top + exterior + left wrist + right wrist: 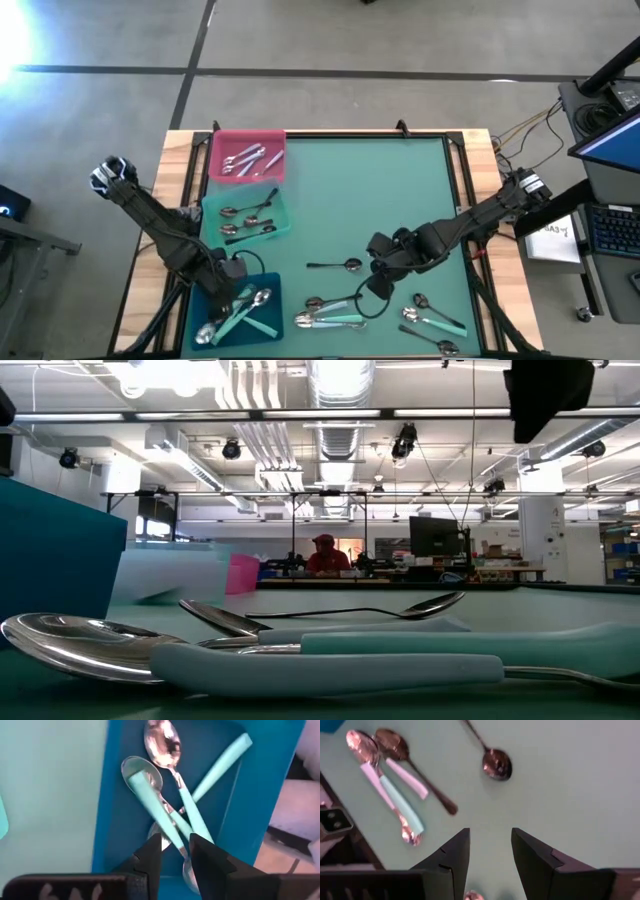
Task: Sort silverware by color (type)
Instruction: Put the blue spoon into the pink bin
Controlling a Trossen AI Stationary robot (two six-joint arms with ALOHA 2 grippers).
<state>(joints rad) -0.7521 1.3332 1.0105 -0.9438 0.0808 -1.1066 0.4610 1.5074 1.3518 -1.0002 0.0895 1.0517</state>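
Note:
My left gripper (232, 283) hovers over the blue tray (215, 300), which holds several teal-handled utensils (170, 785). Its fingers stand slightly apart (175, 840); one teal handle shows in the gap, lying below them in the tray. My right gripper (378, 280) is open and empty (491, 832) above the green mat. A black-handled spoon (335, 265) lies just to its left and also shows in the right wrist view (495, 762). Teal-handled spoons (330, 318) lie nearer the front edge. The pink tray (247, 158) holds all-silver pieces, and the green tray (245, 218) holds black-handled spoons.
Another teal-handled piece (432, 312) and two black-handled spoons lie at the mat's front right. In the low view the teal handles (330, 660) lie close to the camera, with a spoon (330, 612) behind them. A person sits far off in the room (322, 555).

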